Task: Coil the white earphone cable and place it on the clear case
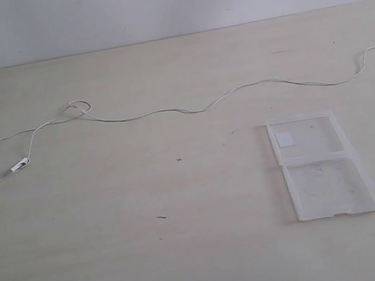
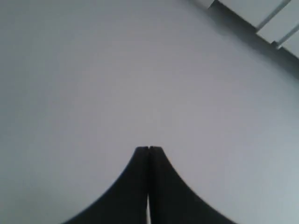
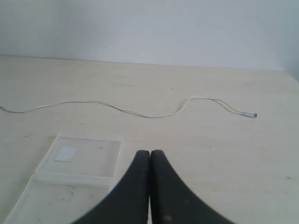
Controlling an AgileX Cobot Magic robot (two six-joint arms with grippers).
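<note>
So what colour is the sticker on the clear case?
White sticker; the right wrist view shows it best.

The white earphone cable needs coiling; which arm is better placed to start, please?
Probably right: the right gripper faces the thin white earphone cable and flat clear plastic case; the left gripper faces the ceiling.

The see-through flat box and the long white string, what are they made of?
The flat clear hinged case looks like hard plastic: the table shows through it. The thin white earphone cable seems soft coated wire, since it lies in loose waves.
</note>
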